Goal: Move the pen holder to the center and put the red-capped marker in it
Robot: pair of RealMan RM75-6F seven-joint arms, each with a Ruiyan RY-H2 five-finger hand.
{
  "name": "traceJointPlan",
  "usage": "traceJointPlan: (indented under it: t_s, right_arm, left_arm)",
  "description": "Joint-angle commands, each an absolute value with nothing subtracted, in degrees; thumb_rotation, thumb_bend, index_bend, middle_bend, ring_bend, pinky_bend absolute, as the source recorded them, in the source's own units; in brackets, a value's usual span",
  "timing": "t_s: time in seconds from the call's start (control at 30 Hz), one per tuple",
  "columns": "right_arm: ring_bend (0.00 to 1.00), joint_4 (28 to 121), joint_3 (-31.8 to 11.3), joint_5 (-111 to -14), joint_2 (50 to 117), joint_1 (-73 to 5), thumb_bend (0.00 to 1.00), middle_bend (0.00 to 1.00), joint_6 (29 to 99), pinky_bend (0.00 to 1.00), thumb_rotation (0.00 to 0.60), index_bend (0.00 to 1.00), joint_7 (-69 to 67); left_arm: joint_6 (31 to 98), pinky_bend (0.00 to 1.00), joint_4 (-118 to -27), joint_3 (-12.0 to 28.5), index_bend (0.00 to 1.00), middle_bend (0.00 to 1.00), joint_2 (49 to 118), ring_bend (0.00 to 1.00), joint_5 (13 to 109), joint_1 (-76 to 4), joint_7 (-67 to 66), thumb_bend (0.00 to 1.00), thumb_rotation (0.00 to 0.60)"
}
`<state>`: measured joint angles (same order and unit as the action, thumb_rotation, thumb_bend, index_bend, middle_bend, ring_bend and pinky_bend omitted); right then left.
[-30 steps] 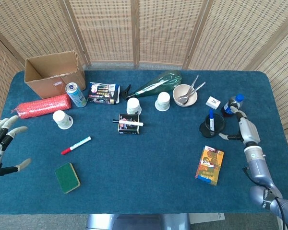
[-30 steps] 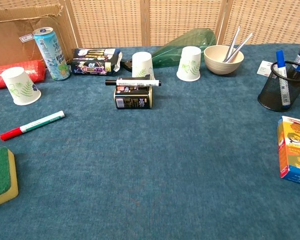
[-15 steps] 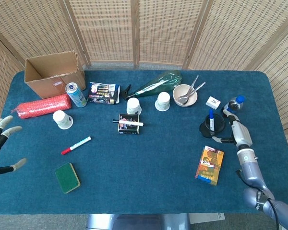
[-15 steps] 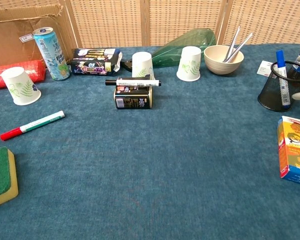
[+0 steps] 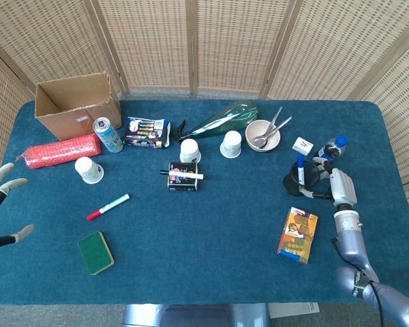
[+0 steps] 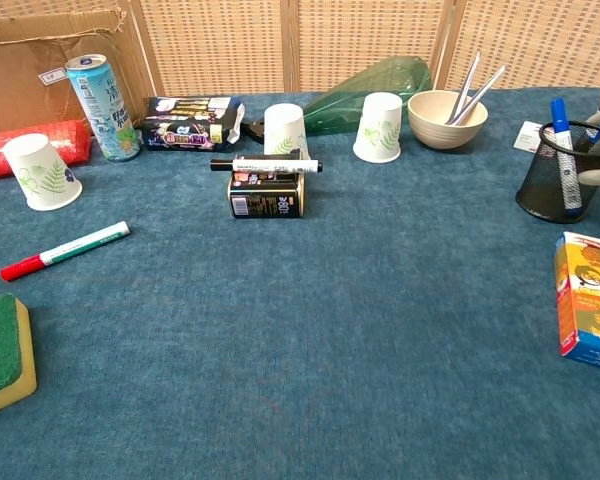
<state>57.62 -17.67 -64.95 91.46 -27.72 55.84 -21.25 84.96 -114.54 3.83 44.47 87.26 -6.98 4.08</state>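
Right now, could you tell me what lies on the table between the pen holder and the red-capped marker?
In the head view, the straight stretch from the pen holder to the red-capped marker is bare blue cloth; the small dark can with a black marker on top sits just behind that line.

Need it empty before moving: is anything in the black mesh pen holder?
Not empty: a blue-capped marker stands inside the pen holder.

Silver-grey arms, pale-fingered right hand (image 5: 329,178)

Staged lab tabletop — blue cloth table (image 5: 211,231), wicker screens (image 5: 238,41) behind
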Motion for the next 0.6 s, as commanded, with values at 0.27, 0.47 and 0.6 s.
traceJointPlan:
  t_s: [0.27,0.47,0.6]
  right_arm:
    - [0.53,55.98,-17.30,-67.53,93.58,-26.93,0.00,0.52,60.33,0.38,0.600,0.38,-21.78]
    - [0.53,59.92,-17.12,-69.94,92.43,-25.62,0.00,0.53,63.94,0.38,0.600,0.39,-24.46]
    - [0.53,64.81,-16.50,-72.33,90.72,-24.54,0.00,0.53,66.93,0.38,0.600,0.39,-25.08]
  left_arm:
    - [84.92,0.00,-114.16,3.66,0.21,0.00,44.39,0.00,87.29,-6.80,4.97,0.18,0.600]
    - [84.75,0.00,-113.82,3.50,0.21,0.00,44.49,0.00,87.50,-6.77,5.60,0.18,0.600]
    - [84.87,0.00,-113.75,3.46,0.21,0.00,44.38,0.00,87.72,-6.70,5.96,0.19,0.600]
